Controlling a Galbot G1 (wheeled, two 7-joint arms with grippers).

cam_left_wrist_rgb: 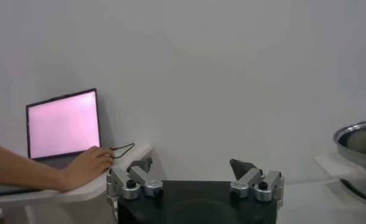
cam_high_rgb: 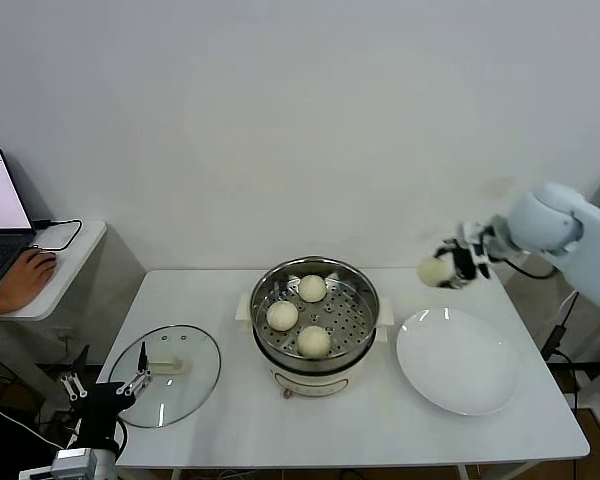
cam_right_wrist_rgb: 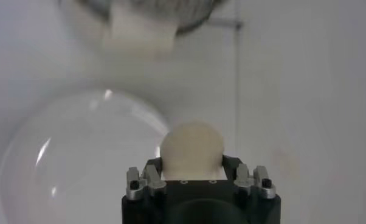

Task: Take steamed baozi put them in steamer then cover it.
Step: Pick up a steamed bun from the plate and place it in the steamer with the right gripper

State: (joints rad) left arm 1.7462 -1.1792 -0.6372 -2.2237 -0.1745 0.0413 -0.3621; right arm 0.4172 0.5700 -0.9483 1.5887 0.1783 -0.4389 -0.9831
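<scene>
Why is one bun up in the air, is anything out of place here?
Nothing stands out. The right pincer holds the fourth baozi above the table; three sit in the steamer. The cover lies flat near the open left pincer.

We see a white table (cam_high_rgb: 230, 420) standing against a plain pale wall (cam_high_rgb: 310, 120), and on its right part lies a flat white plate (cam_high_rgb: 458, 362) with nothing on it. Off to the left, on a smaller white side table (cam_high_rgb: 75, 255), an open laptop (cam_high_rgb: 0, 215) shows a bright screen, a dark cable (cam_high_rgb: 60, 232) looping beside it. A person's hand (cam_high_rgb: 25, 280) rests at the laptop's edge.
</scene>
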